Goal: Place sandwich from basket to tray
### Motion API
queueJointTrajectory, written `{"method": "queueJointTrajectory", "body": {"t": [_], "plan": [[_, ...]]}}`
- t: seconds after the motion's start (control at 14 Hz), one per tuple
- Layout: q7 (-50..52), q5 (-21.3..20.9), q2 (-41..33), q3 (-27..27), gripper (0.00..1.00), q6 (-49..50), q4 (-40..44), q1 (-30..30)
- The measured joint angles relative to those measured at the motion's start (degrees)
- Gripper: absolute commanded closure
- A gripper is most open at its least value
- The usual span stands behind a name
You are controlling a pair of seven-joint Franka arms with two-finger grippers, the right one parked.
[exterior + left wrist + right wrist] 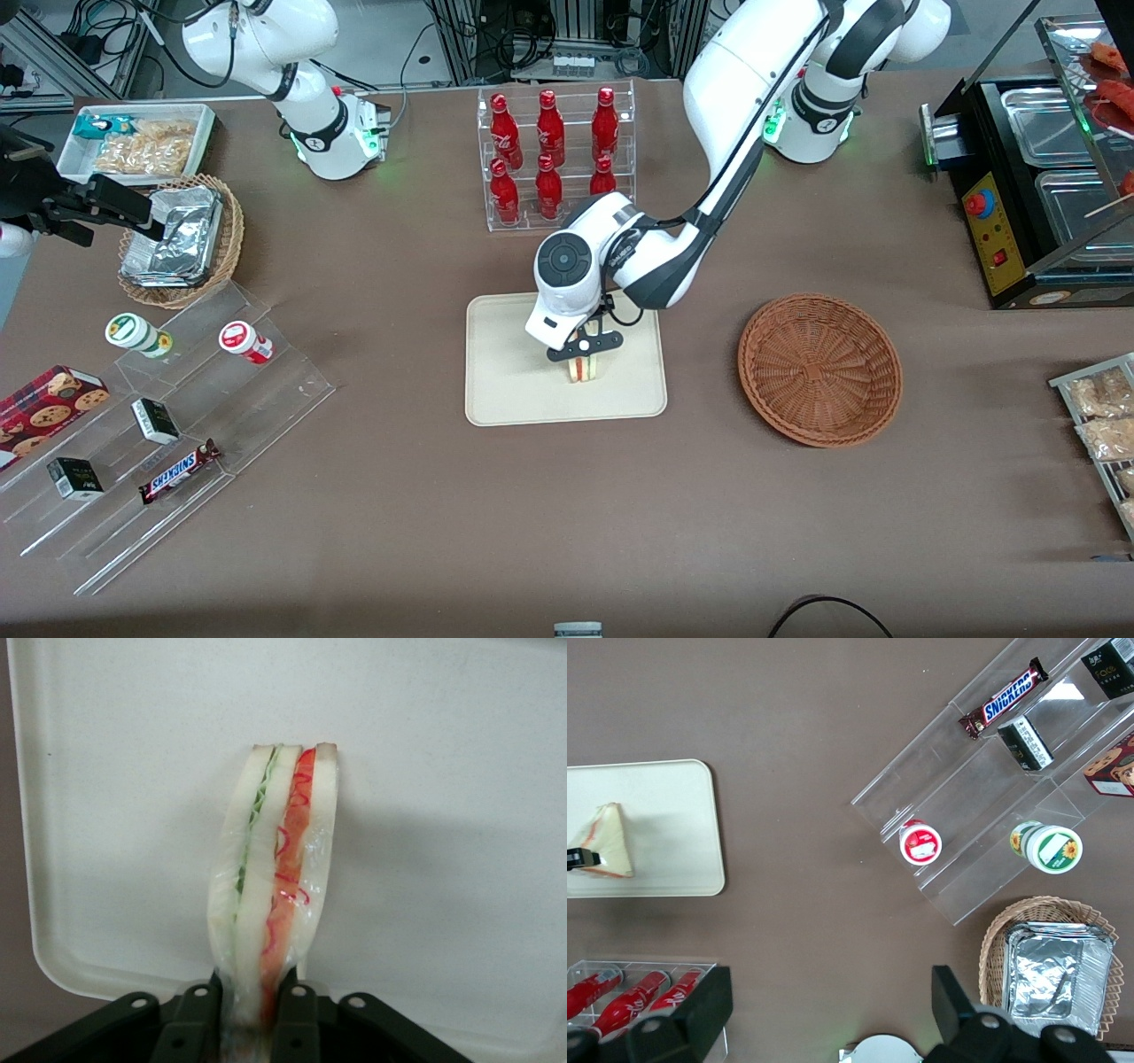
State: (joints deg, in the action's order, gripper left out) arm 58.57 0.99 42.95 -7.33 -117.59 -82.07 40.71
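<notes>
Near the middle of the worktop (399, 532) lies the tray (505, 390), nearer the front camera than the rack of red bottles (554, 155). The end effector (585, 348) hangs low over the tray, its fingers (297, 1014) clamped on the sandwich (582, 368), which stands upright with its lower edge at the tray's surface. Toward the working arm's end sits the basket (819, 368), well apart from the tray.

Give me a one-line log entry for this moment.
phase: placing | gripper: shut on sandwich, over tray | sandwich: upright, at tray surface | basket: empty | release: pending
</notes>
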Motion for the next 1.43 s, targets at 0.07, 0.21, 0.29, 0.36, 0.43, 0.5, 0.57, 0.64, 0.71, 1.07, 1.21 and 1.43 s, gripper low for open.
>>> {"method": "queueJointTrajectory", "body": {"t": [0.07, 0.21, 0.29, 0.36, 0.43, 0.5, 0.57, 0.64, 0.71, 1.07, 1.21, 1.43], "plan": [[0.40, 0.00, 0.01, 0.01, 0.00, -0.03, 0.12, 0.00], [0.81, 0.00, -0.02, 0.02, 0.00, -0.02, 0.73, 0.00], [0.83, -0.02, -0.15, 0.02, 0.00, -0.01, 1.20, 0.00], [0.83, -0.04, -0.49, 0.03, 0.00, 0.04, 1.66, 0.00], [0.83, -0.06, -1.12, 0.10, 0.00, 0.35, 2.08, 0.00], [0.83, -0.08, -2.16, 0.33, 0.00, 1.15, 2.36, -0.05], [0.83, -0.08, -3.42, 0.66, 0.00, 2.51, 2.54, -0.26], [0.79, -0.08, -4.86, 0.92, 0.00, 4.40, 2.75, -0.81], [0.29, -0.08, -6.48, 1.09, 0.00, 6.81, 2.86, -1.75], [-5.94, 0.39, -14.37, 1.41, 0.00, 19.72, 2.89, -8.72], [-6.83, 0.93, -15.30, 1.52, 0.00, 22.73, 2.61, -12.22], [-13.05, 1.02, -15.81, 1.64, 0.00, 24.73, 1.07, -18.47]]}}
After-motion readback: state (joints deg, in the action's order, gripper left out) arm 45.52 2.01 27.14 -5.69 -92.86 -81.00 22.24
